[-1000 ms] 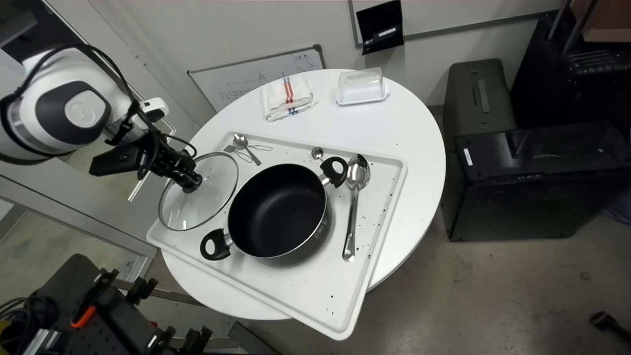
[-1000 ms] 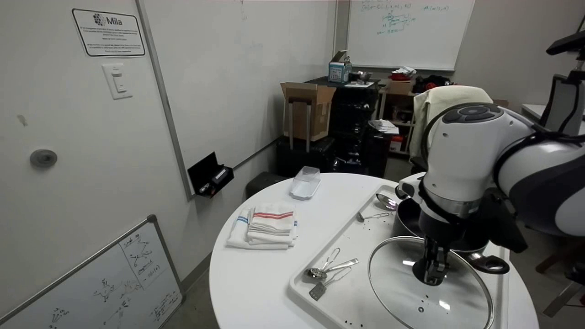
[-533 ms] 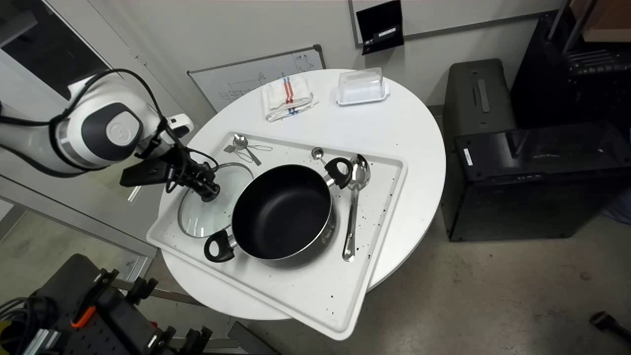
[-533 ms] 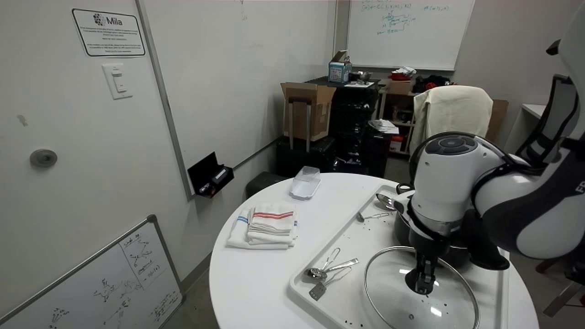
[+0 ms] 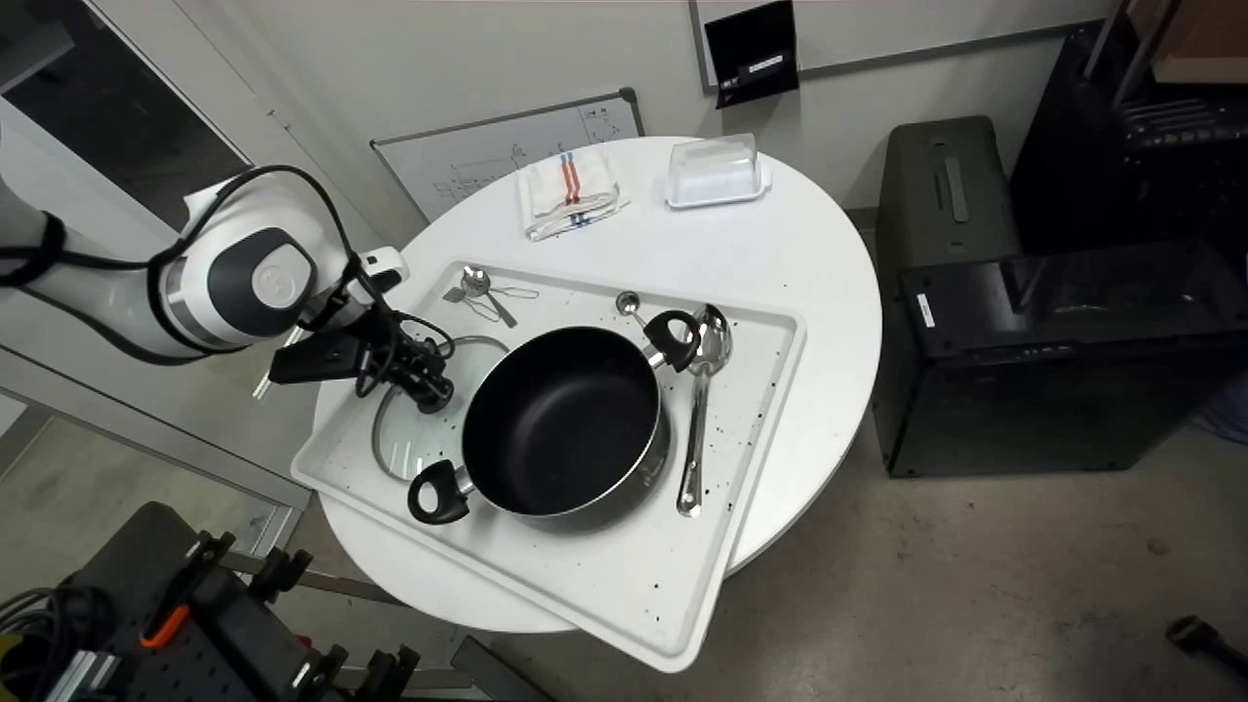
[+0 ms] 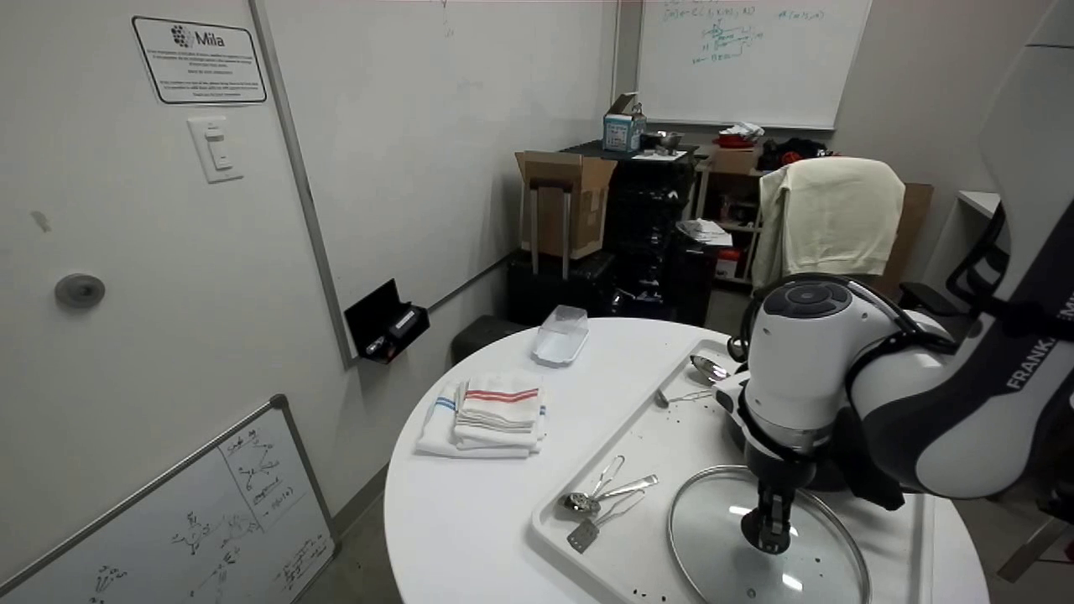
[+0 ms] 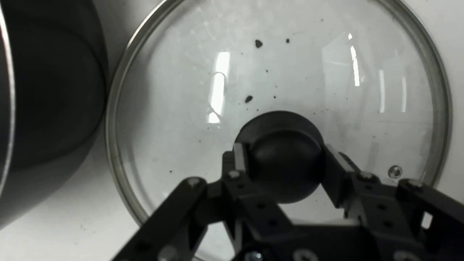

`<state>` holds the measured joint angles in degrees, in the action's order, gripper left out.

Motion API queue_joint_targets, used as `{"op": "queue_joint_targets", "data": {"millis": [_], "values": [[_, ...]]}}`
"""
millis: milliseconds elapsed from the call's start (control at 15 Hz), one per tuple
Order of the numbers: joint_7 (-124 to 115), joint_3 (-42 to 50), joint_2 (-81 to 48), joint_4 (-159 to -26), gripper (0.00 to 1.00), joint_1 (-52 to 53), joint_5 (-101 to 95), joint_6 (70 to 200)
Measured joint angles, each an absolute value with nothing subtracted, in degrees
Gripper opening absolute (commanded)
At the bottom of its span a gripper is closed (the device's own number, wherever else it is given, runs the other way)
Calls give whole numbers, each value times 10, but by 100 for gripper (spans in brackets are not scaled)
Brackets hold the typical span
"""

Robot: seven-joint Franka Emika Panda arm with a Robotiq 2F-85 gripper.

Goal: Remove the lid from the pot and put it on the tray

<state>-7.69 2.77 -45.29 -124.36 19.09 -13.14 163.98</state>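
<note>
One tool (image 7: pixel 285 159), pinching lid (image 7: pixel 286 87) by knob (image 7: pixel 286 168), pot (image 5: pixel 561 419) whole in an exterior view only

Pot (image 5: pixel 561 421): black, uncovered, reachable from above; two side handles (image 5: pixel 451 485) jut outward.
Lid (image 7: pixel 275 79): just beside the pot wall, scarcely any gap; contact cannot be told.
Knob (image 7: pixel 282 159): gripper (image 7: pixel 286 159) flanks it on both sides.
Large spoon (image 5: pixel 706 361): lies along the pot's flank away from the lid, narrow strip between.
Small metal utensils (image 5: pixel 476 283): occupy one corner of the tray (image 5: pixel 604 585), whose floor is free from pot to diagonally opposite corner.
</note>
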Motion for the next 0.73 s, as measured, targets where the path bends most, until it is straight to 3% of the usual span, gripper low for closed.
{"op": "queue_joint_targets", "data": {"millis": [200,733], "values": [[-77,27,-453,-1243,97,189,-130,1640],[-50,-2,-398,-1297,100,162,-130,1636]]}}
